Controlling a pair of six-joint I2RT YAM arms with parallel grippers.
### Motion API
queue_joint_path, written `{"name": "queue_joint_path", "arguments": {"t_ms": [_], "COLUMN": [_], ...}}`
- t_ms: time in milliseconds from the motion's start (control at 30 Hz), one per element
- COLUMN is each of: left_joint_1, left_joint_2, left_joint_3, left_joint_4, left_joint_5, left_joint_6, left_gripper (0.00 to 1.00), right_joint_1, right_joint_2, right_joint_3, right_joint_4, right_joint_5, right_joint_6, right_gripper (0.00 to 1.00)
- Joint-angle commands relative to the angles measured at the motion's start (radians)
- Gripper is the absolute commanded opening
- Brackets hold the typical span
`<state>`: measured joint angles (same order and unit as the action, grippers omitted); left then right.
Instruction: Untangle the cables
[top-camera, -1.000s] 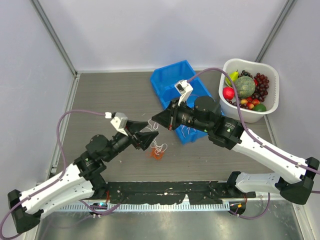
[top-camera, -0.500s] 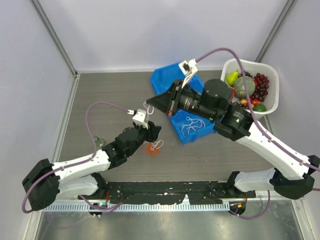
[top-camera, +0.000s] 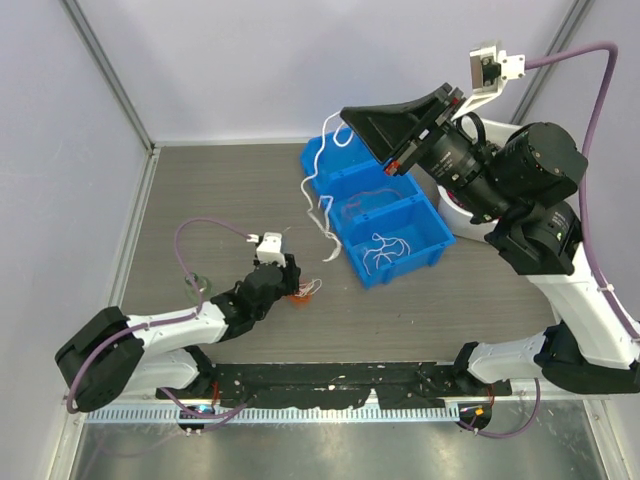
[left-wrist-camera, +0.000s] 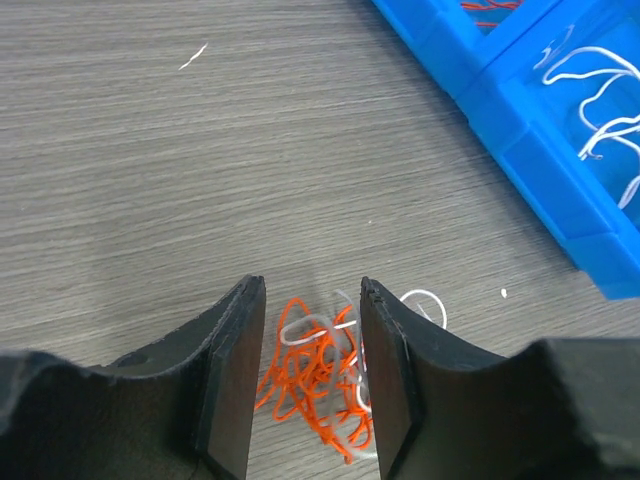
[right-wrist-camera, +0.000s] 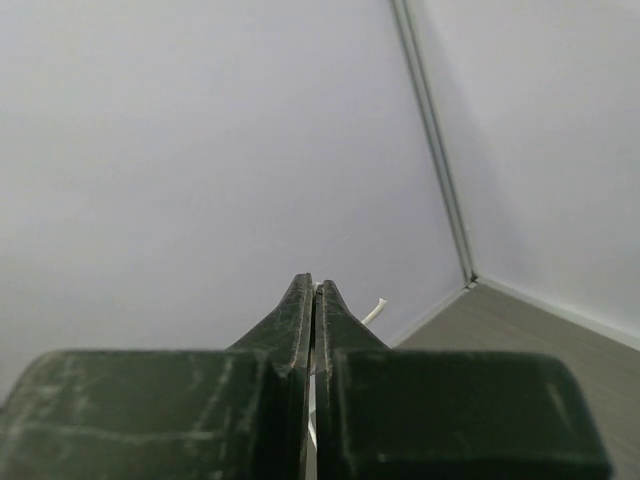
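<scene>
A tangle of orange-red cable (left-wrist-camera: 315, 385) with pale strands through it lies on the table, also in the top view (top-camera: 303, 293). My left gripper (left-wrist-camera: 312, 285) is open and low, its jaws still above the tangle; it also shows in the top view (top-camera: 292, 280). My right gripper (top-camera: 347, 116) is raised high and shut on a white cable (top-camera: 318, 190), which hangs down in curls toward the table beside the bin. In the right wrist view the gripper (right-wrist-camera: 313, 285) is shut and the cable's end (right-wrist-camera: 375, 312) sticks out past the tips.
A blue divided bin (top-camera: 432, 232) stands right of the tangle, with white cords (top-camera: 385, 248) in its near compartment and a reddish cord (top-camera: 375, 195) in the middle one. It shows in the left wrist view (left-wrist-camera: 520, 140). Grey walls enclose the table.
My right gripper has risen up and to the right, drawing the white cable out long. My left gripper has dropped lower and now hovers just over the orange tangle.
</scene>
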<state>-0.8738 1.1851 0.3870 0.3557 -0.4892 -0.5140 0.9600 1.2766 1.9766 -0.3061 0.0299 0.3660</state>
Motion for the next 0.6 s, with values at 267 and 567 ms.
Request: {"name": "queue_joint_path", "arguments": {"t_ms": [267,567], "left_joint_1": [0.021,0.019], "left_joint_2": [-0.036,-0.418], "left_joint_3": [-0.034,0.091], "left_joint_4": [0.041,-0.093], "left_joint_5": [0.133,0.484], "left_joint_6": [-0.018,0.08], "left_gripper": [0.38,0.82], "right_joint_1": [0.0,0.0], "right_joint_2": [-0.025,-0.094], "right_joint_3": [0.093,-0.03], "right_joint_4": [0.003,-0.027], "right_joint_5": [0.156,0.1], "right_joint_6": [-0.141,-0.128], "right_gripper": [0.01,0.0]}}
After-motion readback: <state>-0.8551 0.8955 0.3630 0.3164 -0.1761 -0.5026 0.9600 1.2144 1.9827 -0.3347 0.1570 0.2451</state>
